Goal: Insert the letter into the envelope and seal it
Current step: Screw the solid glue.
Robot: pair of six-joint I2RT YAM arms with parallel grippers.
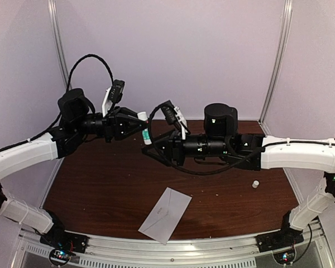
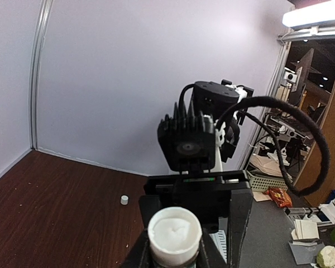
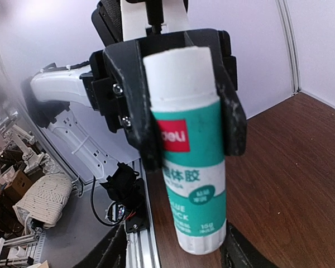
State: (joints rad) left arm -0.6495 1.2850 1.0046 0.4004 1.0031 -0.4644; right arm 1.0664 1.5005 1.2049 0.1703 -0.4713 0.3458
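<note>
The envelope [image 1: 164, 215], pale grey, lies flat at the table's front middle. The letter is not in view. High over the table's middle my left gripper [image 1: 140, 125] is shut on a teal-and-white glue stick [image 1: 146, 133] and holds it upright. In the left wrist view the stick's top [image 2: 175, 234] is uncapped, bare white glue showing. My right gripper [image 1: 149, 146] faces it from the right. In the right wrist view its open fingers [image 3: 109, 251] stand on either side of the stick's ribbed base [image 3: 201, 241], with a clear gap on the left.
A small white cap [image 1: 255, 183] stands on the table [image 1: 100, 184] at the right, also in the left wrist view as a cap [image 2: 124, 199]. Pale walls close the back and sides. A metal rail [image 1: 173, 245] runs along the front edge.
</note>
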